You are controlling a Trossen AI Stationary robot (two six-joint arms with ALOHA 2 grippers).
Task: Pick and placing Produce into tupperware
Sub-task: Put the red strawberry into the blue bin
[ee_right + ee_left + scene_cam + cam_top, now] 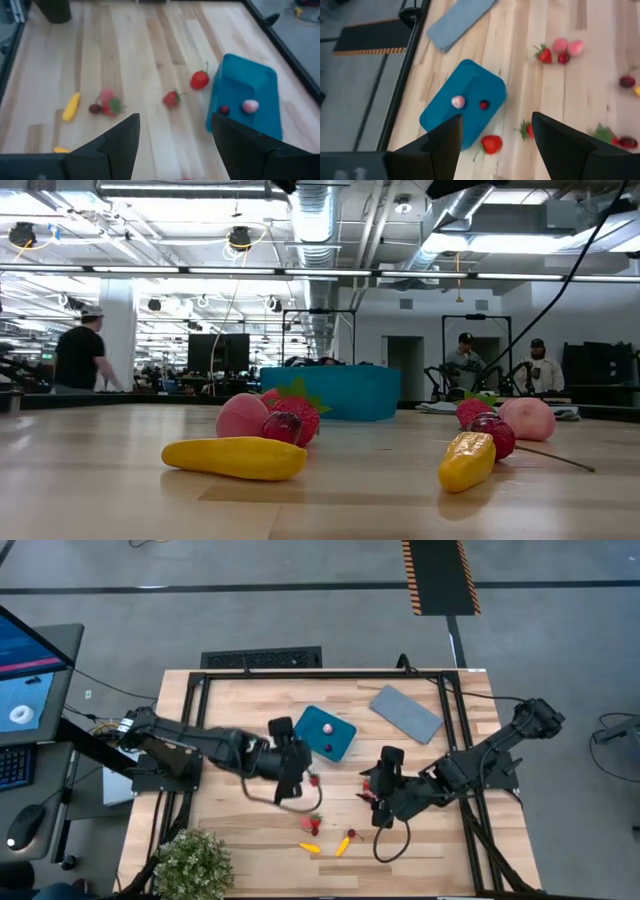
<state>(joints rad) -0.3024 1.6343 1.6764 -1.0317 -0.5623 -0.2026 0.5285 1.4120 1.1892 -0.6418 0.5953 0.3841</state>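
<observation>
Hovering open and empty — left hand point(297, 772), right hand point(383, 790) — beside the unlabelled tupperware point(325, 732) holding two fruits.

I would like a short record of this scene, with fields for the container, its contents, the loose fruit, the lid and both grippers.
container: teal tupperware, uncovered
contents: one pink piece, one dark red piece
loose fruit: strawberries, yellow pieces on the table
lid: none in view
left gripper: open, empty
right gripper: open, empty
</observation>
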